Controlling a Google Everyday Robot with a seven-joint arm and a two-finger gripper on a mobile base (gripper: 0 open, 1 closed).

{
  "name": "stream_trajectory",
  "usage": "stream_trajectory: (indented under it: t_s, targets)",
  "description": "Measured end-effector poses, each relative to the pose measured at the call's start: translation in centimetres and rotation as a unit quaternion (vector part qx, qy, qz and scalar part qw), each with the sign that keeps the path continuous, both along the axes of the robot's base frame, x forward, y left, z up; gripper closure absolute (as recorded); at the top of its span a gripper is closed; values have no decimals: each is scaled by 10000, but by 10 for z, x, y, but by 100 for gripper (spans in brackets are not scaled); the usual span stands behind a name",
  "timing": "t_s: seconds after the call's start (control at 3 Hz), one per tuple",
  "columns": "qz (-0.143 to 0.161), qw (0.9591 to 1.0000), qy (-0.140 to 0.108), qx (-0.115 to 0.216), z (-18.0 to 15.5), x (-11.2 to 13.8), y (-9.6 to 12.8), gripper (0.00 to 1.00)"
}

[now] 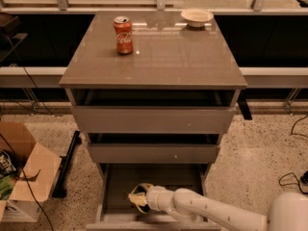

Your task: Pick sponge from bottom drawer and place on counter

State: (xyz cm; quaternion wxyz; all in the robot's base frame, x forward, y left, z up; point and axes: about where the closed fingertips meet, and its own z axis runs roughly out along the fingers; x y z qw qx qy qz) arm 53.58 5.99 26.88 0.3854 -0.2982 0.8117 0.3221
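Lab: robot pincer (137, 198) in bottom drawer (161, 176), cardboard box (33, 170), terrazzo floor (260, 150)

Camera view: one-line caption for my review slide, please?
Claw raised above the floor of the open bottom drawer; red soda can and bowl on the counter above.

The arm (211, 211) is smooth, glossy white plastic, built of rounded, tube-like segments that thicken from a narrow wrist (156, 198) to a bulky, dome-shaped joint (288, 213) at the lower right corner. No cables or markings show on its shell. At its tip sits the claw (137, 197), pale yellow and curved, raised above the floor of the open bottom drawer (163, 177), towards its front
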Motion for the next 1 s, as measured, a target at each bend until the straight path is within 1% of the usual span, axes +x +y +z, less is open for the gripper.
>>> stream_trajectory:
  t_s: [0.33,0.67,1.0]
  targets:
    - [85,9965,-565,615,60,-2,-24,100]
    - [119,9886,-1120,1001,120,-5,-75,100]
    - [533,9774,-1652,1208,193,-28,-108,100]
